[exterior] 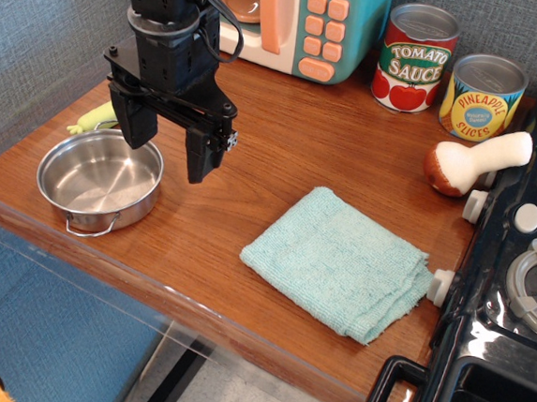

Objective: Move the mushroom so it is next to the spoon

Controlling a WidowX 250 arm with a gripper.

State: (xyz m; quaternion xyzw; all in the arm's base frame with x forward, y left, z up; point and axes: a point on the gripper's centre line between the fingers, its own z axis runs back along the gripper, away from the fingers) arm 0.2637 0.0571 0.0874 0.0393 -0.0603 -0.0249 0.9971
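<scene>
The mushroom lies on its side at the right edge of the wooden counter, brown cap toward me, cream stem pointing to the stove. The spoon shows only its pale yellow-green handle at the far left, behind the steel pot; its bowl is hidden by my arm. My gripper hangs open and empty over the pot's right rim, far left of the mushroom, with its two black fingers spread wide.
A round steel pot sits at the left front. A folded teal cloth lies in the middle. A tomato sauce can and pineapple can stand at the back right. A toy microwave is behind. A black stove borders the right.
</scene>
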